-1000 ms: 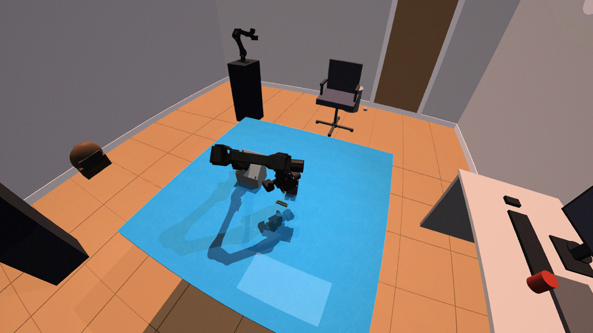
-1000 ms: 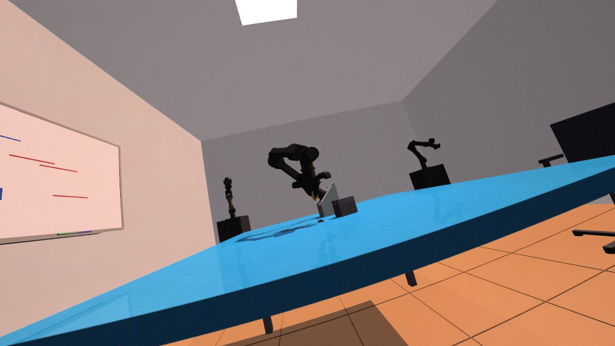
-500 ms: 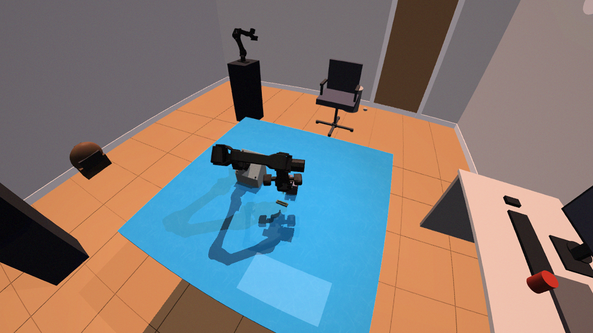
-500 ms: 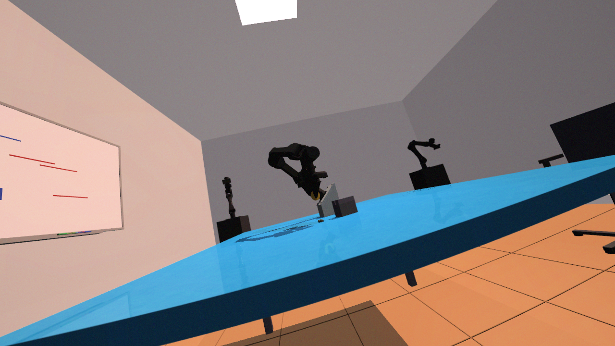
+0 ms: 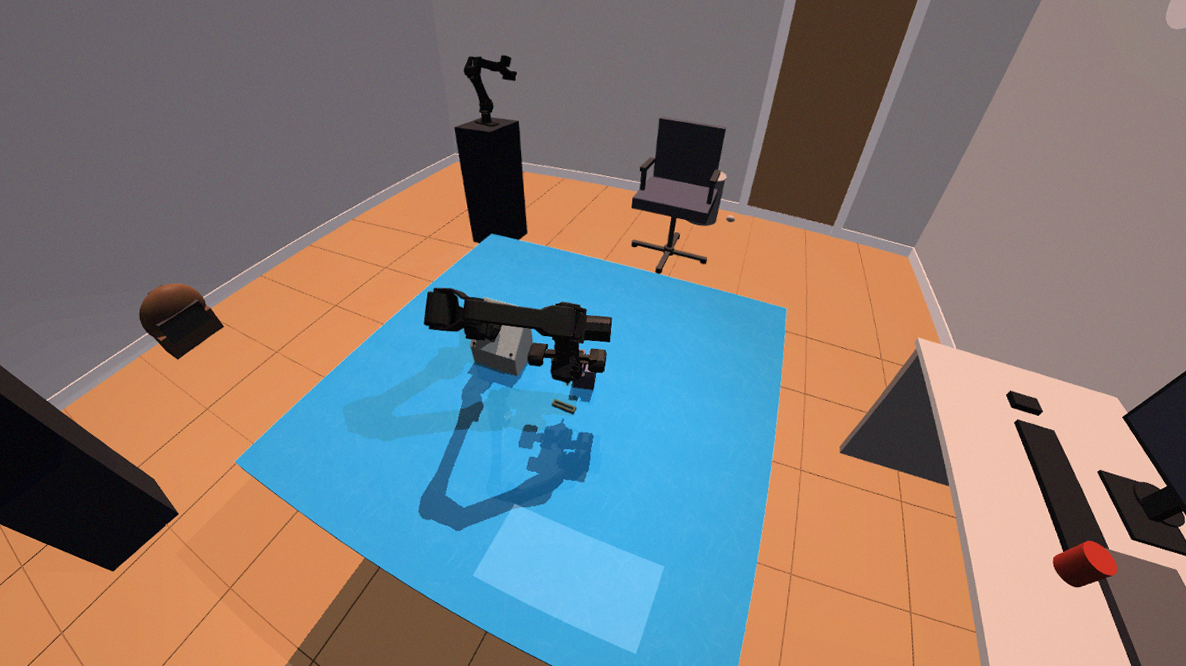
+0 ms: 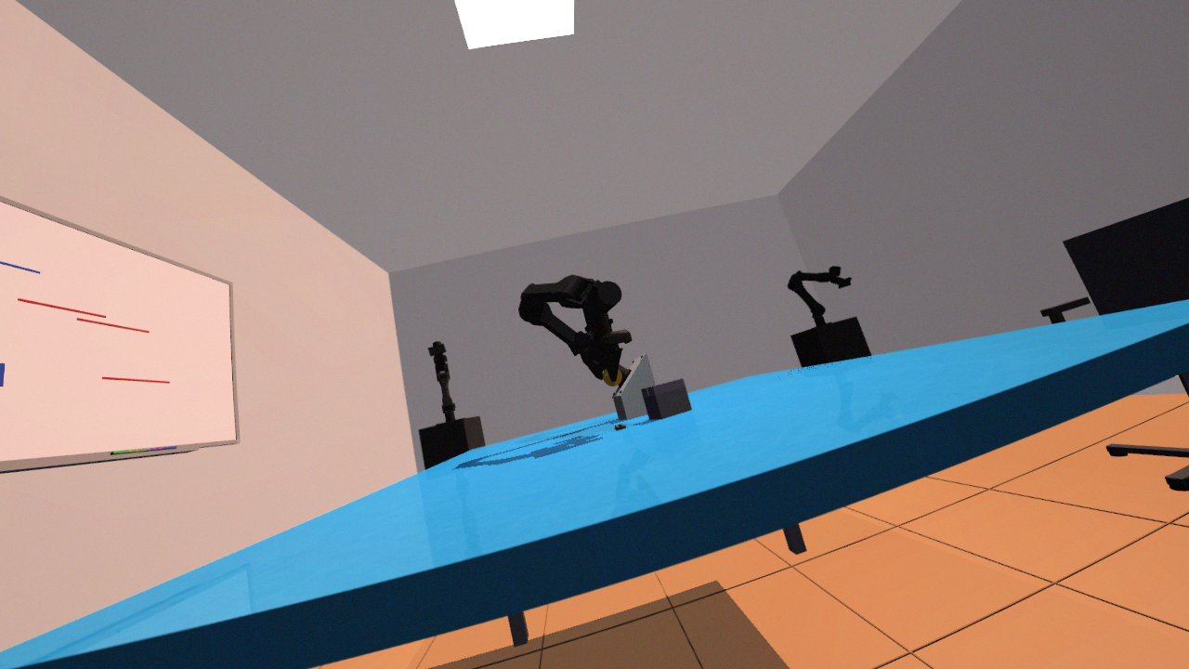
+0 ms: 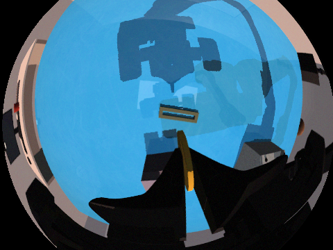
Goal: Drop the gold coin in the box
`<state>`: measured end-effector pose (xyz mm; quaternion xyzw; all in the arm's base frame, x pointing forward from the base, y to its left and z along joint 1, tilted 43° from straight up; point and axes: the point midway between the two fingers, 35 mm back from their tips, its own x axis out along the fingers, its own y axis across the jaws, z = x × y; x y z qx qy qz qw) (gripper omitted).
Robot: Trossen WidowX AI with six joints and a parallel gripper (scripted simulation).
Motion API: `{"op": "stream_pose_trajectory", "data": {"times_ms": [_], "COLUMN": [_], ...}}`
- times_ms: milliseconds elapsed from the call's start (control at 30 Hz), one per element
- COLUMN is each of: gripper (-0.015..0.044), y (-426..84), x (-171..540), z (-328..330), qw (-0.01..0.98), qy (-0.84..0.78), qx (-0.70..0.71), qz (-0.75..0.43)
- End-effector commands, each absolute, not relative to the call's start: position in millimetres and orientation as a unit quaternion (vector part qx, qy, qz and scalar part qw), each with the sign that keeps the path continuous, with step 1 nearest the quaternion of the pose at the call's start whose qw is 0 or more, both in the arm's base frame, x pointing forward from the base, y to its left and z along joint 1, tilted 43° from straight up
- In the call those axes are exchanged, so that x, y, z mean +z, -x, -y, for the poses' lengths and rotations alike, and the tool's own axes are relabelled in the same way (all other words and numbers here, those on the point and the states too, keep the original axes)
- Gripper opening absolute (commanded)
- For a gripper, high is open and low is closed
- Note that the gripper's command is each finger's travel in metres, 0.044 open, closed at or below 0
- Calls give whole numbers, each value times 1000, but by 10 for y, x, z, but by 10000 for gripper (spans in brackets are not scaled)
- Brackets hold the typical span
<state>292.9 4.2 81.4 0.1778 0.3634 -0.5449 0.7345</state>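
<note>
My gripper [image 5: 570,376] [image 6: 613,372] [image 7: 181,151] is shut on the gold coin [image 6: 612,379] [image 7: 187,160], which is held well above the table. In the wrist view the coin is seen nearly edge-on between the black fingers, one end sticking out past the tips. The shallow holder [image 5: 563,406] [image 6: 620,426] [image 7: 178,119] stands on the table, its groove showing no coin. The box [image 5: 585,382] [image 6: 670,400] [image 7: 157,162] stands beside the holder. Its lid is partly behind the left finger in the wrist view, and its slot is hidden.
The arm's grey base [image 5: 503,351] [image 6: 633,392] [image 7: 258,154] stands on the blue table [image 5: 698,397] [image 6: 748,415] [image 7: 87,104], on the other side of the gripper from the box. The arm's shadows fall across the table around the holder.
</note>
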Motion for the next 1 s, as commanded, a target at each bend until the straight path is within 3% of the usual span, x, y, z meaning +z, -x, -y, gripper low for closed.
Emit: {"op": "stream_pose_trajectory", "data": {"times_ms": [0,967], "gripper": [0,0], "y": [-2936,-2899], "x": [716,202], "z": [-122,-680], "qw": [731,731], "qy": [-178,-179], "qx": [-547,-546], "qz": [-366,-368]}}
